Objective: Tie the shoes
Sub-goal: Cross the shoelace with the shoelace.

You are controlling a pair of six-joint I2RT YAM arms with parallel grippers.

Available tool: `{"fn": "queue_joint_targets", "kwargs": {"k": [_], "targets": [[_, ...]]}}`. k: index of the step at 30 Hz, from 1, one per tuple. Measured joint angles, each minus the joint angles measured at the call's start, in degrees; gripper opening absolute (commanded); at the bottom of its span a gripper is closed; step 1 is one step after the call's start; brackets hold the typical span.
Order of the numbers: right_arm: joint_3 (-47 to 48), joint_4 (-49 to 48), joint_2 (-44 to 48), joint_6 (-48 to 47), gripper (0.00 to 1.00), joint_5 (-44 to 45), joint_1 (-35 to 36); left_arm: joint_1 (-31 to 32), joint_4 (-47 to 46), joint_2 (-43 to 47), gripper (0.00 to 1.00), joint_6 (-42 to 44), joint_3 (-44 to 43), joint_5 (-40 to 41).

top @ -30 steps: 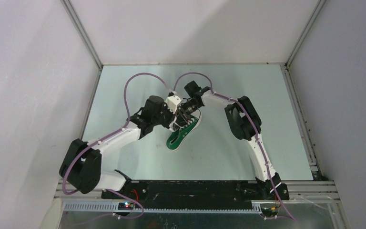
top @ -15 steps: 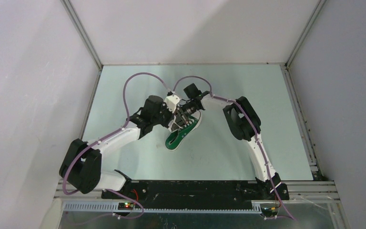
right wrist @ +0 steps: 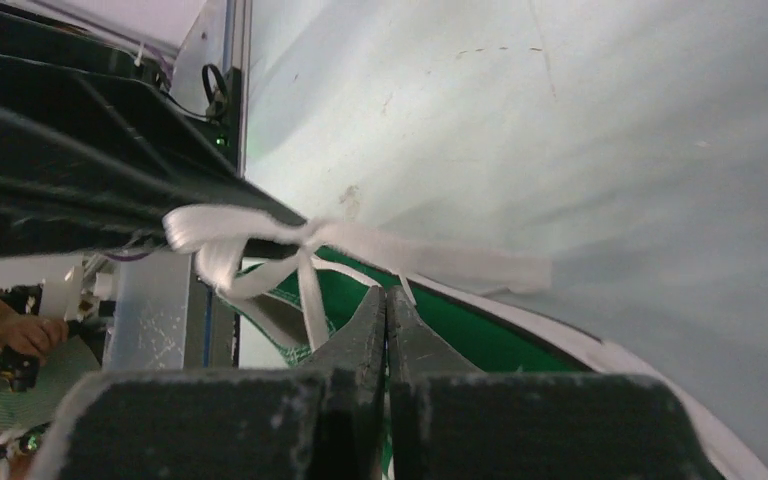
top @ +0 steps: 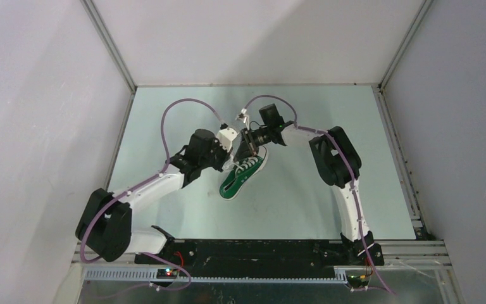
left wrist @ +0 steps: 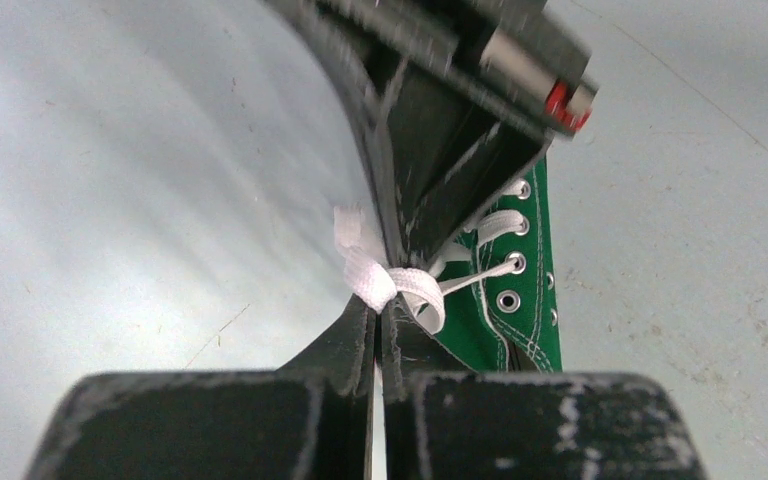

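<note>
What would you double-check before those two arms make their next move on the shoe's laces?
1. Is the left end effector clamped on the white laces? Ok: its fingers are shut on a bunched strand.
2. Is the right end effector gripping a lace? Cannot tell: its fingers are shut and a strand passes right at the tips.
3. Is there room between the two end effectors? Not ok: in the left wrist view their tips almost meet at the lace.
4. Does the shoe sit opening-up on the table, between the arms? Ok.
5. Is the bow finished? Cannot tell: loops show, but the fingers hide the crossing.
</note>
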State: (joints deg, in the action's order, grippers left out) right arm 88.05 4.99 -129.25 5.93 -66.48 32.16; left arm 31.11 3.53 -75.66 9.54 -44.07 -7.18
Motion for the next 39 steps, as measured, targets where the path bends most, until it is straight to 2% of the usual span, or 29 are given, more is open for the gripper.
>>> {"fn": "queue_joint_targets", "kwargs": {"k": [5, 12, 21, 33, 39], "targets": [[-2.12, -1.86, 2.51, 2.56, 0.00, 0.28, -1.77, -0.15, 0.11, 0.09, 0.00, 0.50, 1.07, 1.22], [-3.80, -1.68, 2.71, 2.67, 0.00, 0.15, -0.66, -0.11, 0.48, -0.02, 0.00, 1.55, 1.20, 4.22], [0.68, 8.59, 2.67, -4.61, 0.07, -1.97, 2.78, -0.11, 0.48, -0.15, 0.00, 1.97, 1.20, 5.22], [2.86, 7.34, 2.43, -3.41, 0.11, 1.11, 0.09, -0.17, 0.46, -0.17, 0.00, 2.99, 1.22, 6.67], [3.63, 5.09, 0.37, -3.08, 0.11, 2.54, 1.84, -0.17, 0.50, -0.17, 0.00, 3.13, 1.20, 6.86]]}}
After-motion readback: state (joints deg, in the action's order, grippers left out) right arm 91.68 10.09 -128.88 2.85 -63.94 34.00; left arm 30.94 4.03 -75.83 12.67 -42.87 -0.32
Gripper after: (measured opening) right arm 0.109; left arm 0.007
